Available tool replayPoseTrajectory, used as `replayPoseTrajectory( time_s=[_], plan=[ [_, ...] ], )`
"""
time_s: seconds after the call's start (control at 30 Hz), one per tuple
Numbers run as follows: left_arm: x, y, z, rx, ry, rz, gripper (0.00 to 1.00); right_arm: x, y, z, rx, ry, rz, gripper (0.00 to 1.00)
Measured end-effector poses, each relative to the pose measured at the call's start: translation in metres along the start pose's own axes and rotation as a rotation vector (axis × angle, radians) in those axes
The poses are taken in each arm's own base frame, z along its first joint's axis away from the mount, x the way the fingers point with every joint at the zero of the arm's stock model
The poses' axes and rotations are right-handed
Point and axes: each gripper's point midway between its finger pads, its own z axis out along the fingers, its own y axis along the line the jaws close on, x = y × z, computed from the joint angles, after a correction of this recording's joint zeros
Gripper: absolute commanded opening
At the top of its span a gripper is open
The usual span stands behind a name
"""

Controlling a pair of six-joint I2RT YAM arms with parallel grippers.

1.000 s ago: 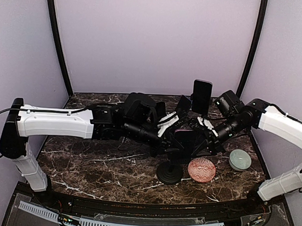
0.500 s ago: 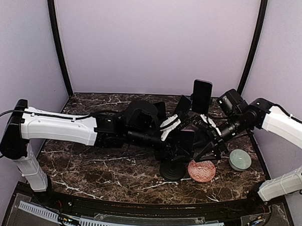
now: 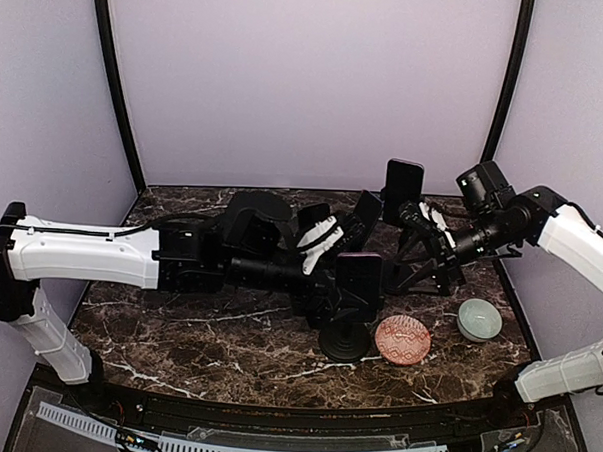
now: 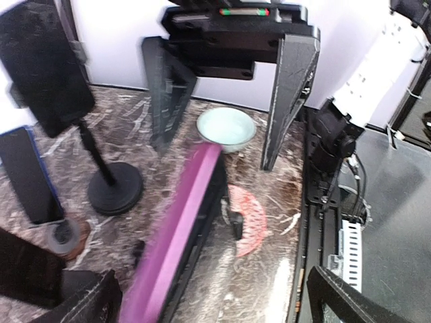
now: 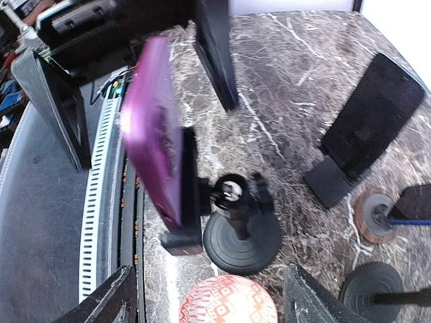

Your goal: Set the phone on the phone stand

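Observation:
The phone (image 3: pixel 359 278), purple-backed, stands upright in the black cradle of the phone stand (image 3: pixel 345 341) at the front middle of the table. Its purple edge (image 4: pixel 176 229) runs up the left wrist view, and its back (image 5: pixel 152 132) shows in the right wrist view above the stand's round base (image 5: pixel 241 243). My left gripper (image 3: pixel 329 249) is open just left of the phone, its fingers apart from it (image 4: pixel 212 301). My right gripper (image 3: pixel 421 253) is open to the right of the phone, holding nothing (image 5: pixel 209 296).
A red patterned bowl (image 3: pixel 403 339) sits right of the stand's base, with a pale green bowl (image 3: pixel 479 319) further right. Behind stand other dark phones on stands (image 3: pixel 403 191) (image 3: pixel 367 210). The table's front edge and cable rail (image 3: pixel 242 450) lie close by.
My left gripper has opened, let go of the phone and risen a little. My right gripper has opened wider and pulled away up and to the right. The phone stays on the stand.

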Motion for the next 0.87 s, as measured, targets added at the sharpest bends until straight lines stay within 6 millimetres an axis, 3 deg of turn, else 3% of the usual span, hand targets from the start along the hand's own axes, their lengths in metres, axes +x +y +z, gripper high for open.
replayPoseTrajectory(
  time_s=[0.13,0.23,0.4,0.53,0.57,0.67,0.87],
  plan=[
    [-0.007,0.015,-0.021,-0.100,-0.019,0.004,0.99,0.000,-0.012,-0.013,0.068,-0.009,0.029,0.71],
    [-0.011,0.037,-0.050,-0.250,-0.049,0.002,0.99,-0.006,-0.025,-0.032,0.154,-0.035,0.074,0.70],
    [-0.007,0.092,-0.125,-0.603,-0.122,-0.079,0.99,-0.028,-0.071,-0.087,0.438,-0.142,0.158,0.73],
    [0.012,0.135,-0.190,-0.865,-0.178,-0.215,0.99,-0.026,-0.114,-0.142,0.762,-0.199,0.254,0.92],
    [0.020,0.143,-0.206,-0.921,-0.194,-0.246,0.99,-0.024,-0.125,-0.156,0.846,-0.212,0.277,0.97],
    [0.040,0.152,-0.238,-1.018,-0.227,-0.292,0.99,-0.010,-0.152,-0.187,1.057,-0.236,0.356,1.00],
    [0.057,0.158,-0.266,-1.114,-0.240,-0.316,0.99,0.039,-0.171,-0.193,1.201,-0.223,0.507,1.00]
  ],
)
